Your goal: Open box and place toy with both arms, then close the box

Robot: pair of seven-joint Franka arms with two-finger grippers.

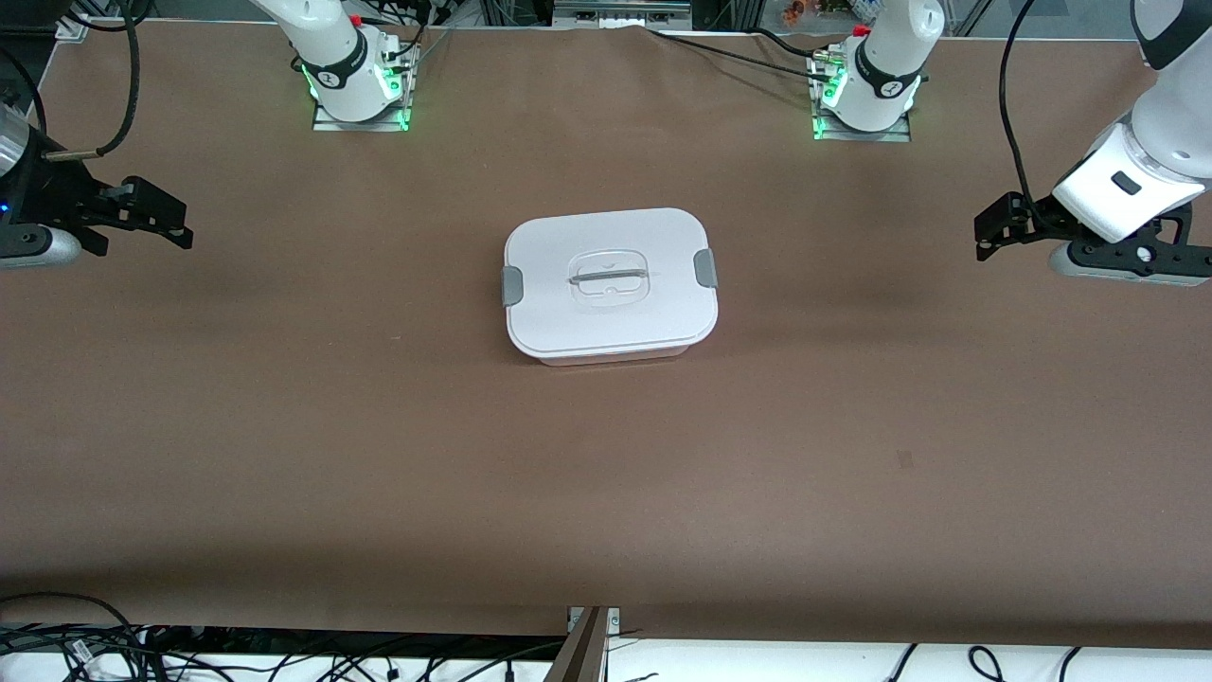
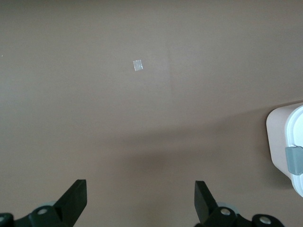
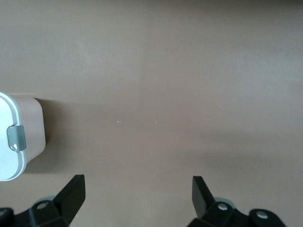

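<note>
- You have a brown table (image 1: 284, 426) with little on it: one small pale square patch (image 2: 138, 65) lies on the surface ahead of the left gripper's spread fingers, and loose black cables (image 1: 189, 654) run along the table edge nearest the front camera.
- Between either set of jaws and the box (image 1: 609, 282) you see only bare tabletop.
- The box sits at mid-table, well apart from both grippers. Its flat white lid (image 1: 606, 242) is on, a grey clip (image 1: 704, 268) at each short end, and a recessed handle (image 1: 608, 276) in the lid's centre.
- In the wrist views the tub wall under the lid looks pinkish, and one clip shows at each picture's edge.
- Your left gripper (image 1: 989, 227) hangs over the left arm's end of the table, jaws released and holding nothing; its fingers (image 2: 75, 198) stand wide.
- Your right gripper (image 1: 175, 223) hangs over the right arm's end, jaws likewise released and empty, fingers (image 3: 75, 194) wide.
- Each arm waits with its jaws pointing straight down at the table.
</note>
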